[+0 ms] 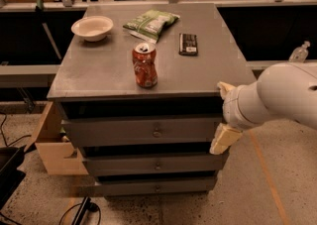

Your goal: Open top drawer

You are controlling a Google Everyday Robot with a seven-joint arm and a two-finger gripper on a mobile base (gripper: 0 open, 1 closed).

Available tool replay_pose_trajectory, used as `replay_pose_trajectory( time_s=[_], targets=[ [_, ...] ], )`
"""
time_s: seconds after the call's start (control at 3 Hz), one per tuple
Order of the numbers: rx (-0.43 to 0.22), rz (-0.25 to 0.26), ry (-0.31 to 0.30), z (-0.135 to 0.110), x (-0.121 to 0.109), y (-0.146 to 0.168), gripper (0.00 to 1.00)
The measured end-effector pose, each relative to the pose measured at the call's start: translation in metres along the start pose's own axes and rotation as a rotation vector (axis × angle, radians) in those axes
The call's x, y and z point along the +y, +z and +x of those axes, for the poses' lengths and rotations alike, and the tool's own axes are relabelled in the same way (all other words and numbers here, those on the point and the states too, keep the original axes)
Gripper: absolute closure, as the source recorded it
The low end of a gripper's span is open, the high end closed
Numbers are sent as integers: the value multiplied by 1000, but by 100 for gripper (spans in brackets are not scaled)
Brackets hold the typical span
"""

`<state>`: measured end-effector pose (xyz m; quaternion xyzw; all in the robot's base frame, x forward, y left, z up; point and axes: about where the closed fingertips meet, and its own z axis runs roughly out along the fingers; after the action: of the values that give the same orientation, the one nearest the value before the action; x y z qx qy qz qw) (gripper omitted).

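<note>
The top drawer (pixel 124 132) is the uppermost of three grey drawer fronts in the grey cabinet (pixel 99 78), with a small round knob (pixel 157 132) at its middle. It looks shut, flush under the cabinet top. My gripper (pixel 224 120), cream-coloured on a white arm (pixel 282 95), hangs at the cabinet's front right corner, level with the top drawer's right end. It is to the right of the knob and holds nothing that I can see.
On the cabinet top stand a red soda can (pixel 144 65), a white bowl (pixel 92 27), a green chip bag (pixel 150 22) and a black flat item (pixel 188 43). A cardboard box (pixel 52 144) sits at the left. A water bottle (pixel 299 53) stands at the right.
</note>
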<state>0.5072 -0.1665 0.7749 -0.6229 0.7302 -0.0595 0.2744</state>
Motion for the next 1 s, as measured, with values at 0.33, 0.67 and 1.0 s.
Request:
replay_pose_trajectory(
  time_s=[0.33,0.67,1.0],
  targets=[
    [0,0,0,0,0,0,0],
    [27,-5,-29,-8,-11,-6,0],
    [78,-25,-63,-4,0,-28,0]
  ],
)
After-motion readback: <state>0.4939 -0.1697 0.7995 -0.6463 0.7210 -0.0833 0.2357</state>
